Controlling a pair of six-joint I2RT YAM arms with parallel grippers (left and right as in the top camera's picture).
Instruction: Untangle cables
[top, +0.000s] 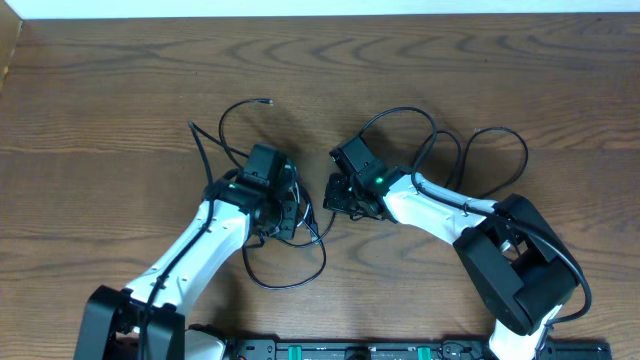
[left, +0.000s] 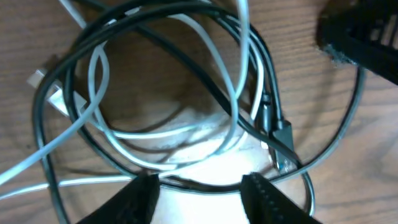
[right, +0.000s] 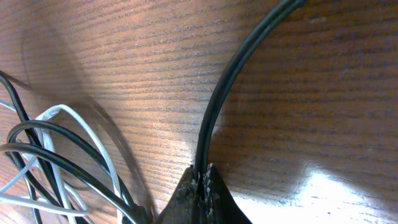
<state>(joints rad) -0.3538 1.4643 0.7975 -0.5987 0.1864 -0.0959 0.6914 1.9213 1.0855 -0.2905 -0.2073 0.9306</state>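
Right wrist view: right hand (right: 202, 186) clamped shut on black cable (right: 216, 115).
Nearby, left hand (left: 204, 194) stands part-open above the tangle where white cable (left: 245, 31) loops through black; farther out, black loops lie spread on the desk (top: 120, 80).

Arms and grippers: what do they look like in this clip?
The left arm and right arm have white shells with black joints and a thick black cable along them. Each wrist shows a small green light. The left gripper and right gripper are black; the right one's tips look ridged.
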